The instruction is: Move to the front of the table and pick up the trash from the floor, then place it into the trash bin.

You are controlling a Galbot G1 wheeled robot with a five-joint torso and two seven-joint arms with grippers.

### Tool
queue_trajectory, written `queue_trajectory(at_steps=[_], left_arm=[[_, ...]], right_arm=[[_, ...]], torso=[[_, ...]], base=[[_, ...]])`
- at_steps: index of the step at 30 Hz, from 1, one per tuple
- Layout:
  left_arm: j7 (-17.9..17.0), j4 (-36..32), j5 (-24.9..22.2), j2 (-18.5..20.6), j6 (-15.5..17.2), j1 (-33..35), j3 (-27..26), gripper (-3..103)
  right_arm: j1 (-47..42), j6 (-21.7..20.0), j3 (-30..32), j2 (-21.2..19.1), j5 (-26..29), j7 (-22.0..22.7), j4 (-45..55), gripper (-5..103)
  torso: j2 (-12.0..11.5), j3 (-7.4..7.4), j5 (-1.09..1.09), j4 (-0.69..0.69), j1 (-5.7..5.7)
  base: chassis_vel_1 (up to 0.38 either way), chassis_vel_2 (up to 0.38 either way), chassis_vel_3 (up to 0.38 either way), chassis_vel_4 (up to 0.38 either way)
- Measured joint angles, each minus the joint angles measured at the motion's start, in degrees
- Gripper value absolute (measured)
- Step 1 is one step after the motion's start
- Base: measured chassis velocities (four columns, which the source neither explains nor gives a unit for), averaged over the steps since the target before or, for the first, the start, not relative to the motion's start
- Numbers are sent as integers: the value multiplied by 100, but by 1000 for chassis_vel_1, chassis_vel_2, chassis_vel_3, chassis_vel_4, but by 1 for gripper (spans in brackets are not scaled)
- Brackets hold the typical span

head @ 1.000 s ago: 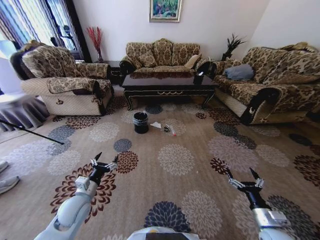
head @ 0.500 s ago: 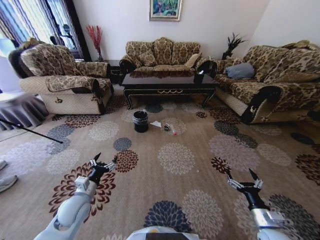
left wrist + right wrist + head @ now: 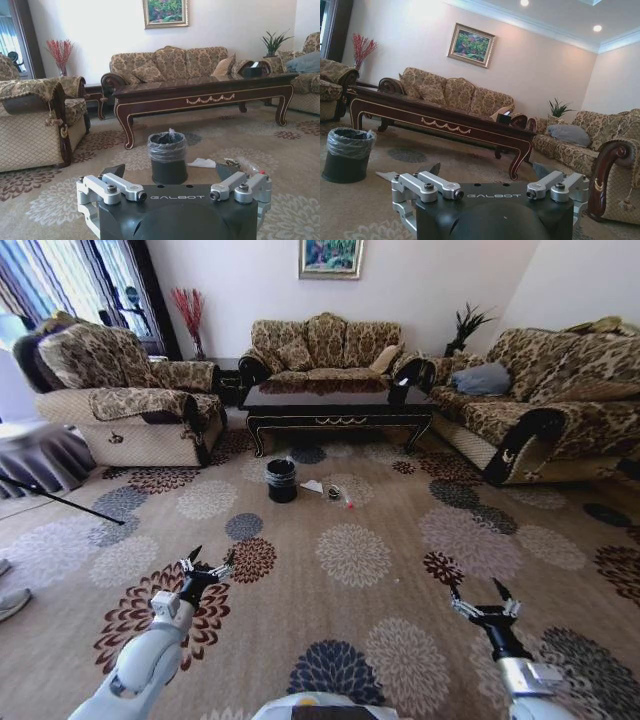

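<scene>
Our arms are smooth white tubes ending in dark wrists. Each pincer, the left pincer point(image 3: 208, 562) and the right pincer point(image 3: 482, 592), has silver metal linkages with round screws, pointed black fingertips point(image 3: 114, 170), and a black housing lettered GALBOT in white.

Floor: beige patterned carpet point(image 3: 330, 630) with large round flower medallions in brown, cream and blue-grey, filling the lower two thirds of the head view.

On it, centre of frame, just in front of the table: small round black trash bin point(image 3: 281, 481) with clear plastic liner, upright. Right of it, close together: white triangular paper piece point(image 3: 312, 487), small dark wrapper point(image 3: 333, 494), clear plastic bottle with red cap point(image 3: 344, 502) lying flat.

Long low dark-brown glossy table point(image 3: 335, 410), upper centre, curved legs on the carpet. Small black box-shaped holder point(image 3: 398, 395) at its right end.
</scene>
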Motion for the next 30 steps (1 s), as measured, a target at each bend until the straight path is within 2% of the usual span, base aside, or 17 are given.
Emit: queue_trajectory(at_steps=[5,7,16,30], left_arm=[[3,-8,15,-8,-1,3,32,100],[4,-48,34,-25,-1,17,59,100],[1,-149,95,-87,6,108,60,100],[-7,-188,183,-116,19,85,93,100]], right_arm=[[39,-14,-56,-48,0,-37,-70,100],[160,-105,-167,-196,392,-47,-150,100],[518,-297,-350,-704,522,-48,-308,100],[552,-353,-373,-854,590,-80,-351,100]], torso=[[-97,-58,0,-1,-41],[-165,-98,1,0,-68],[-372,-225,1,0,-146],[-694,-438,0,0,-256]], base=[[0,0,0,0],[0,0,0,0],[0,0,0,0],[0,0,0,0]])
